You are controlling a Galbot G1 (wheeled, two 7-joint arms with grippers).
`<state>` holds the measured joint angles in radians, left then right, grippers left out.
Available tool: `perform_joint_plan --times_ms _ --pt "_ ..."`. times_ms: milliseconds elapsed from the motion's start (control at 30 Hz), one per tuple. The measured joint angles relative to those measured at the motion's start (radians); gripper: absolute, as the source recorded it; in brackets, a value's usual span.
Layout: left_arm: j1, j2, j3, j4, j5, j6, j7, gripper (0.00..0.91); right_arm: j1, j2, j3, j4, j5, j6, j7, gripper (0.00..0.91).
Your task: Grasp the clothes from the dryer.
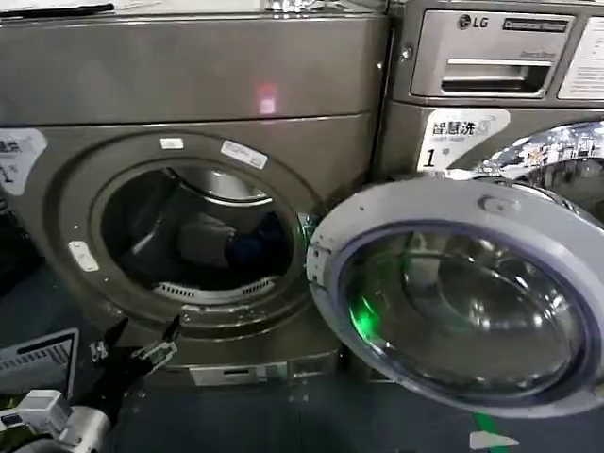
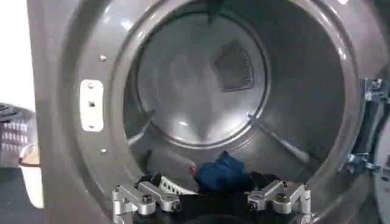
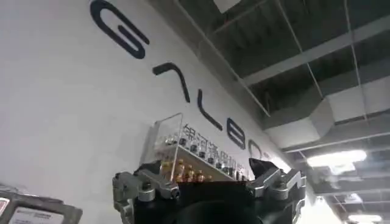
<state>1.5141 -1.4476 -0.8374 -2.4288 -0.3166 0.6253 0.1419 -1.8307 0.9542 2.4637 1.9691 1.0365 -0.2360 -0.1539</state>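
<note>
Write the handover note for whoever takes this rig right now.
Left gripper: open, empty, low in front of the dryer, just outside the porthole.
Right gripper: open, empty, pointed up toward a wall and ceiling, away from the work.
Clothes: navy piece with white beside it, on the drum floor.
Done: door swung open.
Left: reach in, grasp the clothes, pull them out.

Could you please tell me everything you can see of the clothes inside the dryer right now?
The clothes lie in a small crumpled heap at the bottom of the dryer drum, near the front of the opening. The clearest piece is dark navy blue soft fabric with a bit of red at one edge; a pale piece sits beside it. Nothing grips them: they rest on the drum floor, and the open left gripper hovers outside, below the porthole. The dryer door stands swung open.
</note>
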Motion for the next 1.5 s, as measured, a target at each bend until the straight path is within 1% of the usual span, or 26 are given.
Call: perform_joint_plan --times_ms 1100,1500 --pt "0.001 0.005 -0.002 -0.003 -0.002 -0.001 0.003 0.907 -0.001 0.011 -0.001 0.010 0.000 -0.001 -0.013 0.907" --pt "-0.028 0.020 0.005 0.023 -0.006 -0.018 0.005 0.907 -0.020 0.018 0.021 0.024 0.008 -0.020 0.006 0.907"
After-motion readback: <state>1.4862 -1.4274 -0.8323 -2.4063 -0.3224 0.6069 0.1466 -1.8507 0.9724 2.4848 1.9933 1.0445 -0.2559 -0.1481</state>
